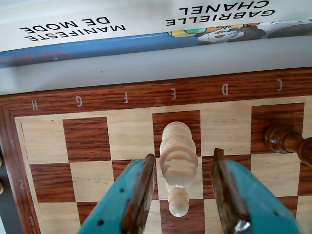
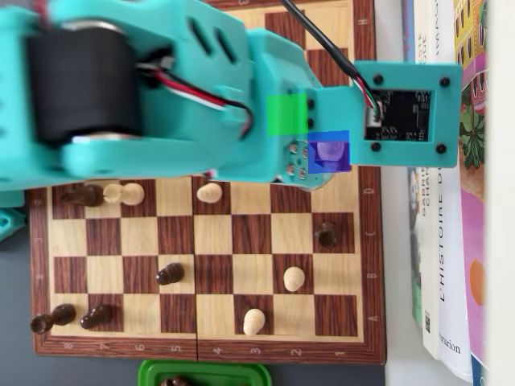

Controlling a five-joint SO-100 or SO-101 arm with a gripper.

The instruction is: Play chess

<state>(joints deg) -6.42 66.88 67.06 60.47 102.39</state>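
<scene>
Fingers (image 1: pixel 141 192) of the gripper (image 1: pixel 183 195) stand spread either side of a pale chess piece (image 1: pixel 178 161) on the chessboard (image 1: pixel 146 95) E file, apparently lining up to grasp.

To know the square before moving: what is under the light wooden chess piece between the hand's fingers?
In the wrist view, the light wooden chess piece stands on the wooden chessboard in the E file, between the open teal hand. Its base hides the exact square.
</scene>
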